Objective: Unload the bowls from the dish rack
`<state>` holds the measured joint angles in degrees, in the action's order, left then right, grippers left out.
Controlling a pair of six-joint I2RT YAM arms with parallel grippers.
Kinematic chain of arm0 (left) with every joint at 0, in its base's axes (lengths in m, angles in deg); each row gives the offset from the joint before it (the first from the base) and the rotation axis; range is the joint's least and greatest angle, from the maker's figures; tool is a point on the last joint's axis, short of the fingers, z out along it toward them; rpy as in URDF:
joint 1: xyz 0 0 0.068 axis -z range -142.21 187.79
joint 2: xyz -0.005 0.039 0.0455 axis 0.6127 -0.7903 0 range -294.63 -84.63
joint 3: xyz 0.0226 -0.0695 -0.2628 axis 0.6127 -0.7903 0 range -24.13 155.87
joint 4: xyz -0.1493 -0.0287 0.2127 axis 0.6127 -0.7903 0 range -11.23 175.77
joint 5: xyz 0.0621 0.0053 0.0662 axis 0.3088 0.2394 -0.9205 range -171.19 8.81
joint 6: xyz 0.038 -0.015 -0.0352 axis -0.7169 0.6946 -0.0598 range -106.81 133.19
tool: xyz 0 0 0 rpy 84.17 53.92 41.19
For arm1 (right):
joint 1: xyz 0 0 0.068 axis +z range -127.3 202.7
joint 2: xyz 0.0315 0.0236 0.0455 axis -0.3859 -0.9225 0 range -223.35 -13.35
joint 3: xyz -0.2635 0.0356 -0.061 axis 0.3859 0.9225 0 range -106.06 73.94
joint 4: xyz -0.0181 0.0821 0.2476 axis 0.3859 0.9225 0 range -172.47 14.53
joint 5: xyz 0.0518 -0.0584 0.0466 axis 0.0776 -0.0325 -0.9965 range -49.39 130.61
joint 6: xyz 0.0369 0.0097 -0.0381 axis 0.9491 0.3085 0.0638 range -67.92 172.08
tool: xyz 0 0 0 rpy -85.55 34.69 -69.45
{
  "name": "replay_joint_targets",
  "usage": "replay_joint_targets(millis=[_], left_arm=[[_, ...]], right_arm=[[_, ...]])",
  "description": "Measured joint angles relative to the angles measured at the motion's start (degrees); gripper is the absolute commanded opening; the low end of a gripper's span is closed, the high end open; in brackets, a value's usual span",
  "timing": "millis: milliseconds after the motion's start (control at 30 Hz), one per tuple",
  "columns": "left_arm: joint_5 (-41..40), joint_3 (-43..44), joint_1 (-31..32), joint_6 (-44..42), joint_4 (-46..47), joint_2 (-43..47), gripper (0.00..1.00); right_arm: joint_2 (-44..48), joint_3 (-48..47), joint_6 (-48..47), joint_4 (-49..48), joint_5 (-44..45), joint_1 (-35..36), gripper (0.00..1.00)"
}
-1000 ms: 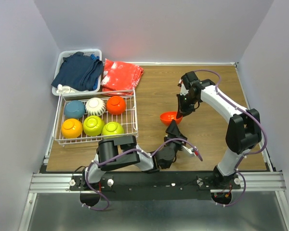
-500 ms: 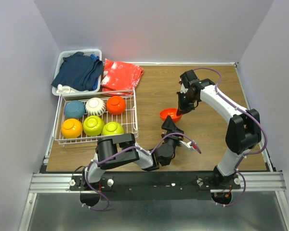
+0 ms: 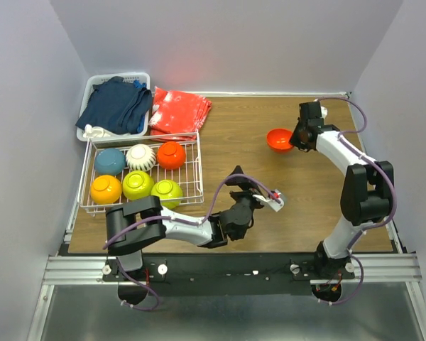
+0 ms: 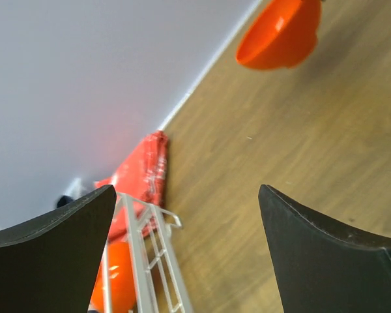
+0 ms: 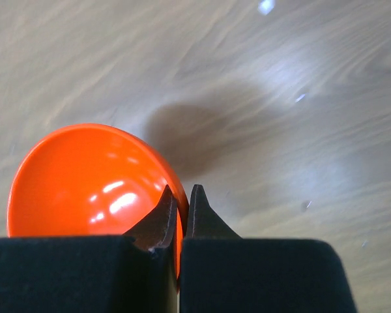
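Right pincer pinches red-orange bowl by rim, seen wrist-side.

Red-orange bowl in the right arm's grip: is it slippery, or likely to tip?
Probably slippery: the red-orange bowl shows glossy highlights, and the right end effector pinches only its thin rim. It looks stiff, since the pinch leaves it round. Set down, its rounded sides might let it rock.

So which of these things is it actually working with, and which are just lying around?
In the job: wire rack holding blue bowl, white bowl, red-orange bowl, yellow bowl, two green bowls; second red-orange bowl, pinched in the right hand.
Just lying about: basket of blue clothes; red cloth.
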<state>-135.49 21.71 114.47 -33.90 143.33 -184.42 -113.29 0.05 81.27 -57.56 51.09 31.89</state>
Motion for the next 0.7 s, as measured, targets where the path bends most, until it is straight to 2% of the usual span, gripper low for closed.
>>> replay_joint_targets(millis=[233,433,600,700], left_arm=[[7.2,0.0,-2.3,20.5,-21.1,5.9,0.99],[14.4,2.8,-5.7,32.9,-35.1,12.6,0.99],[21.7,6.0,-10.1,44.4,-47.5,20.3,0.99],[26.0,7.1,-14.0,50.4,-53.7,25.4,0.99]], right_arm=[[-0.2,8.3,0.7,-16.0,3.3,-5.8,0.01],[-2.8,10.2,-0.4,-25.2,3.6,-9.3,0.02],[-6.5,10.4,-1.3,-27.8,3.1,-10.5,0.14],[-7.0,11.0,-1.1,-28.7,2.2,-10.8,0.27]])
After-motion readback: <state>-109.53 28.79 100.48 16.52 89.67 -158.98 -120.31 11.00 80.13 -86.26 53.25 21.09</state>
